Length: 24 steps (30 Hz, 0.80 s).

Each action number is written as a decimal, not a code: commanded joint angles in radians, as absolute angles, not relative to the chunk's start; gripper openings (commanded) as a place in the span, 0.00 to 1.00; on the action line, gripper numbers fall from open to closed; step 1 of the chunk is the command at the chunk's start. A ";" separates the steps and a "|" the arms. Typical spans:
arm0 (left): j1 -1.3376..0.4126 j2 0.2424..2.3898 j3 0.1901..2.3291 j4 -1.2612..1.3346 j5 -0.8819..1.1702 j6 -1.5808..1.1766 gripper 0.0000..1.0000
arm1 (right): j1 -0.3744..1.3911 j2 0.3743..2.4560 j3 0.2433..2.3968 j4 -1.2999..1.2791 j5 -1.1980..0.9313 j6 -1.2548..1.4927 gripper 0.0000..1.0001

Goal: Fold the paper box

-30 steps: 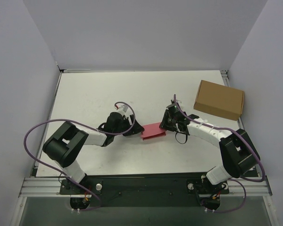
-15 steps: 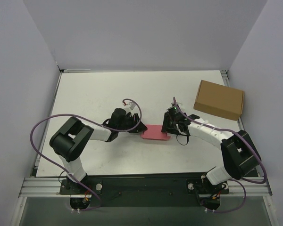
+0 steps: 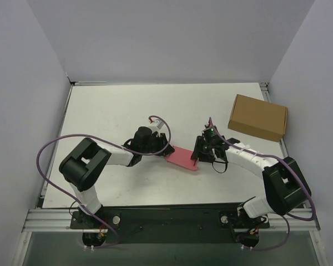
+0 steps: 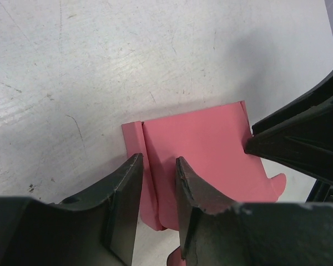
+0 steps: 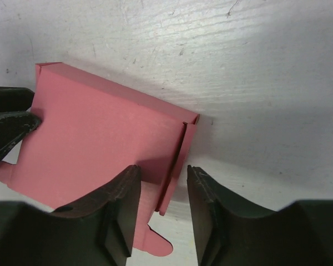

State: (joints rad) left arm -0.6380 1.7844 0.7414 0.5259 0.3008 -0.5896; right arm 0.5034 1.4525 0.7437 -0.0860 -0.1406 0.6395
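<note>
The scuffed white table (image 3: 111,111) carries a flat pink paper box (image 3: 181,157) near its middle and a brown cardboard box (image 3: 258,117) by its far right corner.

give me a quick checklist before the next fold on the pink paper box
1. paper box sits between the two grippers: ok
2. left gripper straddles the box's edge at one end: ok
3. right gripper straddles the box's edge at the opposite end: ok
4. either gripper actually clamped on the card: no
5. brown cardboard box apart from the paper box: ok
</note>
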 commanded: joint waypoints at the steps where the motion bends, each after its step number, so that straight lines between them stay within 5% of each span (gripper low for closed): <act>1: -0.660 1.824 0.710 0.333 0.189 -0.512 0.38 | 0.503 1.420 0.669 -0.103 -0.187 0.689 0.36; 8: -0.667 1.755 0.735 0.322 0.175 -0.519 0.40 | 0.502 1.459 0.606 -0.028 -0.186 0.749 0.20; 16: -0.667 1.603 0.819 0.167 0.101 -0.443 0.67 | 0.499 1.451 0.571 -0.017 -0.124 0.772 0.14; 24: -0.670 1.506 0.763 0.077 0.139 -0.459 0.61 | 0.497 1.442 0.578 -0.026 -0.109 0.772 0.13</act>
State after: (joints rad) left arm -0.6624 1.5578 0.7769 0.1425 0.1242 -0.4618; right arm 0.4961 1.4174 0.6186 0.0948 -0.1764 0.7868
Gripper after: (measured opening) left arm 0.622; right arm 0.140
